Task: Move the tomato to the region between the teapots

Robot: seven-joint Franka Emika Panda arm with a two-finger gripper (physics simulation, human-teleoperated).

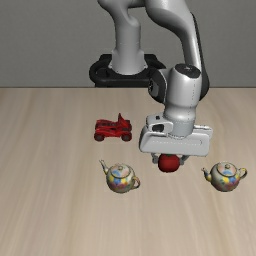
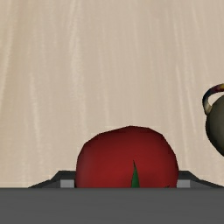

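Observation:
The red tomato [image 1: 171, 163] with its green stem sits between my fingers, low over the wooden table, and my gripper [image 1: 172, 155] is shut on it. It hangs roughly midway between the two teapots, slightly behind the line joining them. One painted teapot [image 1: 121, 176] stands toward the exterior view's left, the other teapot [image 1: 225, 176] toward its right. In the wrist view the tomato [image 2: 122, 156] bulges up between the grey fingertips [image 2: 61, 180] of my gripper [image 2: 124, 182], with part of a dark-handled teapot [image 2: 215, 114] off to one side of it.
A red toy car [image 1: 114, 128] rests on the wooden table [image 1: 40, 200] behind the left-hand teapot. The robot's black base [image 1: 125, 72] stands at the far edge.

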